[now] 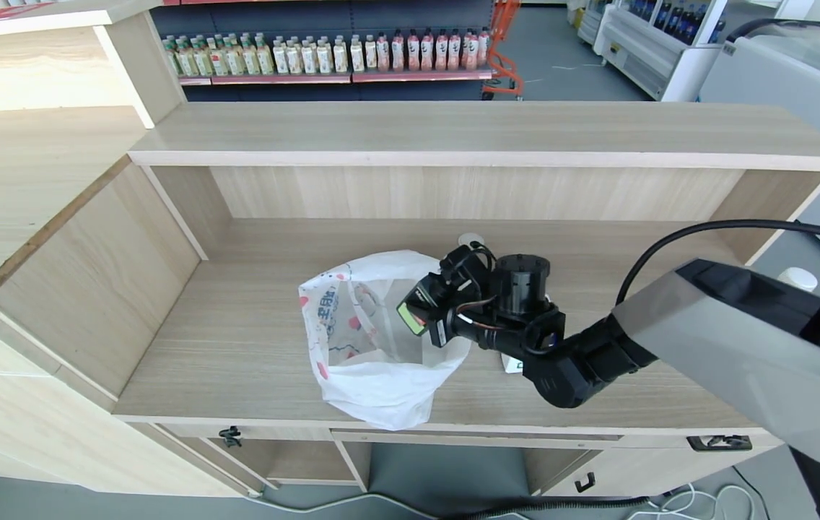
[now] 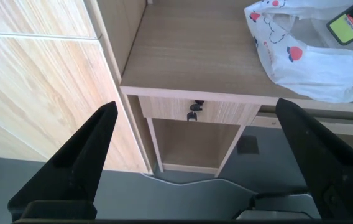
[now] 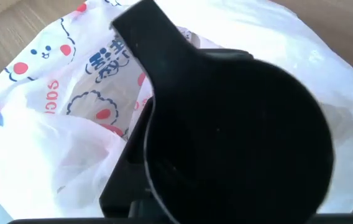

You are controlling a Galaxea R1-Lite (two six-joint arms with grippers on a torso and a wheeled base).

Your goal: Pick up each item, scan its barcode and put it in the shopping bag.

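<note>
Shopping bag (image 1: 374, 361) sits open on the bench (image 1: 237, 339), close to its near edge. Right end effector (image 1: 417, 312) is just over the bag's mouth, holding a dark item (image 1: 408, 318) with a green label. Left end effector (image 2: 198, 106) hangs low, near and left of the bench, wide open.

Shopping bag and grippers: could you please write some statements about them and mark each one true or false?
1. The shopping bag lies on the wooden counter. True.
2. The right gripper is empty. False: it holds a black item with a green label over the bag's mouth.
3. The left gripper is open. True.
4. The bag is plain black. False: it is white with red and blue prints.
</note>
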